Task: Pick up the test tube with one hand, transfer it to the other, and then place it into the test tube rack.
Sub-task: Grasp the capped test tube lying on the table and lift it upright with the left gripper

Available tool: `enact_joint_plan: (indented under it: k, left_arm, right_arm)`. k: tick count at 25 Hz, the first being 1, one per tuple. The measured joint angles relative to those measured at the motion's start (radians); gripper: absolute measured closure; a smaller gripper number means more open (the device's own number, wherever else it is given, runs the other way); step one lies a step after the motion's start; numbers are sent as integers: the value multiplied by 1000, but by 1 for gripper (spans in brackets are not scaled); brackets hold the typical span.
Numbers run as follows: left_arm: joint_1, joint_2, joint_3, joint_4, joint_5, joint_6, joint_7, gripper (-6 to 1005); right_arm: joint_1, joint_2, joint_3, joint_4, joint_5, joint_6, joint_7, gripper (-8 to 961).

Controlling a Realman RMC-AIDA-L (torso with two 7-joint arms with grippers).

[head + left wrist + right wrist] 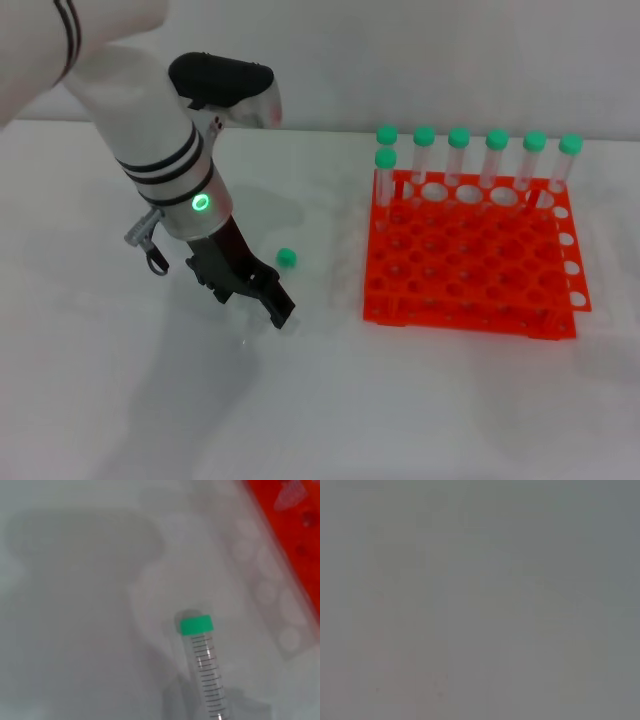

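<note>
The white table (420, 400) fills the head view. On its right part sits the test tube rack (470, 265), a bright orange-red two-tier grid of round holes, and seven green-capped tubes (496, 160) stand upright along its far edge, one of them at the far left corner just in front of the row. The rack stands well apart from the work spot.

The left arm (150, 130), white with black rings and a green light, slants down from the upper left over the table, and it covers much of what lies under it. Its black left gripper (270, 300) is low at the table surface, left of the rack; its jaws are spread wide open.

The test tube (206, 665) lies flat on the table right by that gripper. From the head only its green cap (287, 257) shows past the black fingers. The left wrist view shows a clear slender body with black graduation lines and a round green screw cap, its tip end cut off at the frame edge
</note>
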Motion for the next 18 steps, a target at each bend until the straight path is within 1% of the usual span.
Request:
enact_joint_plan:
  k: [9,15,18]
  left_arm:
    - [19,-1,0,33,37,-41,-49,110]
    - [32,-2,0,64,52,-74,-64,283]
    - [38,-3,0,78,60,-91,-70,483]
  right_arm:
    - [1,1,0,0,2,1,0,109]
    - [5,2,0,0,-1,4,0,110]
    - [6,4,-1,0,-1,4,0,110]
